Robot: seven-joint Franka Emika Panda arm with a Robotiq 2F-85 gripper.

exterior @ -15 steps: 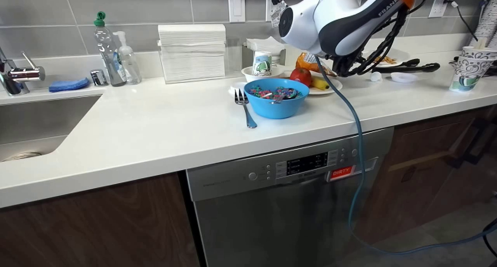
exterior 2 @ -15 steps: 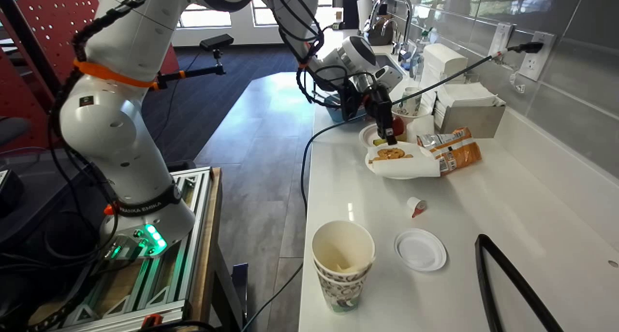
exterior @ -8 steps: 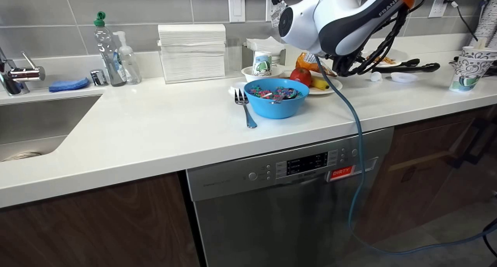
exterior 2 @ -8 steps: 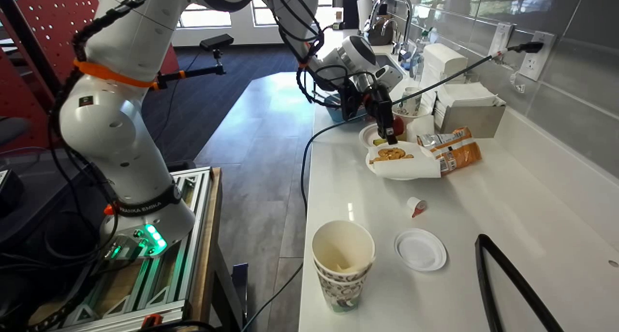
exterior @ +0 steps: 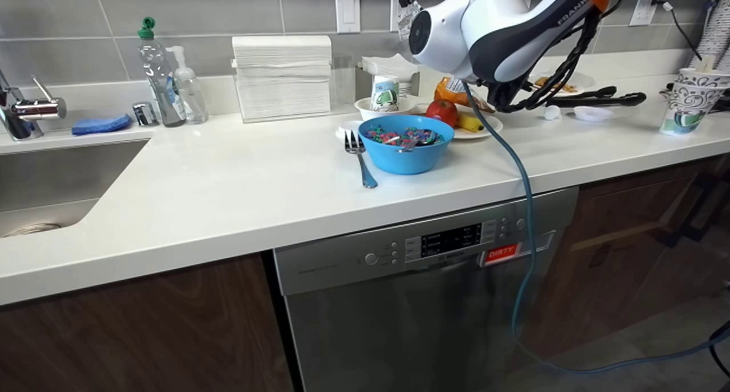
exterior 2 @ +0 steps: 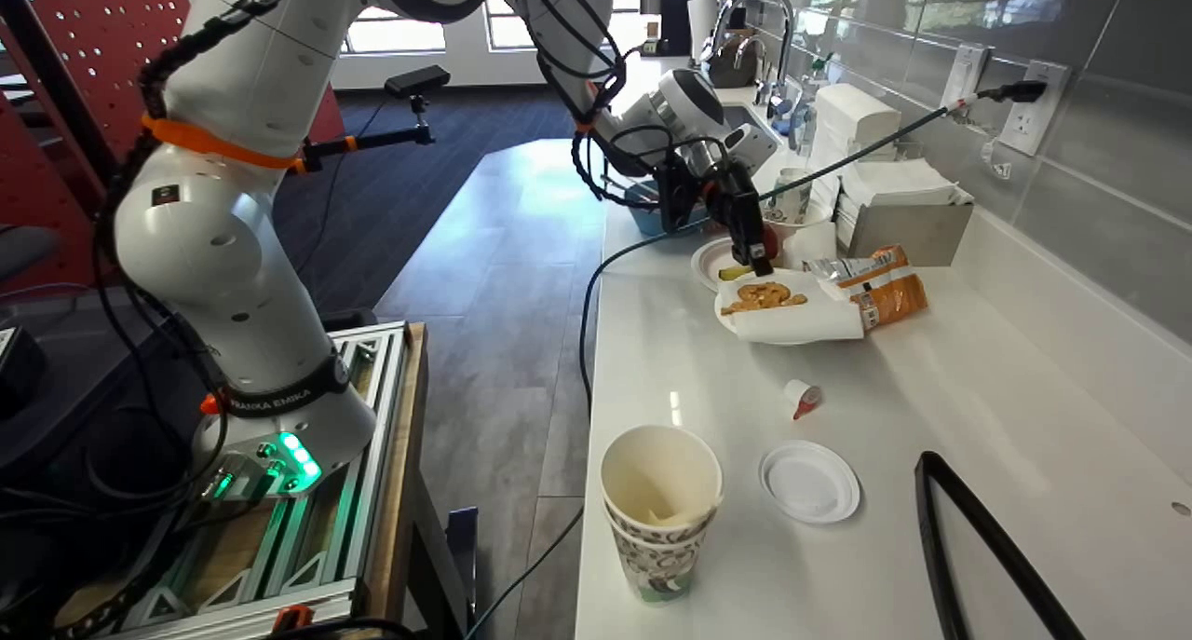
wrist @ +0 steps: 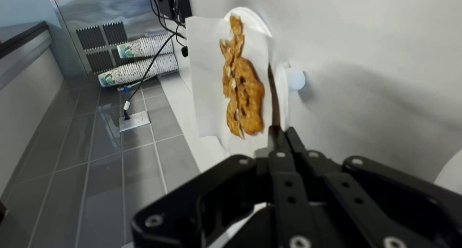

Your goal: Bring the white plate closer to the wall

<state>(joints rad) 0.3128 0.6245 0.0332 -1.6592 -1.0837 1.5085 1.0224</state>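
The white plate (wrist: 282, 96) holds a sheet of white paper and tan-orange food bits (wrist: 247, 96). It stands on the counter in an exterior view (exterior 2: 727, 323) and shows partly behind the arm in an exterior view (exterior: 580, 83). My gripper (wrist: 283, 130) is shut on the plate's near rim, with the rim pinched between its fingertips. The gripper also shows above the plate's edge in an exterior view (exterior 2: 758, 267). The grey tiled wall (exterior 2: 1108, 165) is beyond the counter's back ledge. It also shows in the wrist view (wrist: 142, 168).
An orange snack bag (exterior 2: 892, 297) lies against the plate's wall side. A napkin holder (exterior 2: 917, 233) stands behind it. A small white cup (exterior 2: 799, 394), a white lid (exterior 2: 810, 482) and stacked paper cups (exterior 2: 663, 519) stand nearer. A cable (exterior 2: 866, 151) crosses over the counter.
In an exterior view, the gripper and the plate with its paper and food have moved slightly toward the wall. The plate's paper now overlaps the orange bag's edge more.
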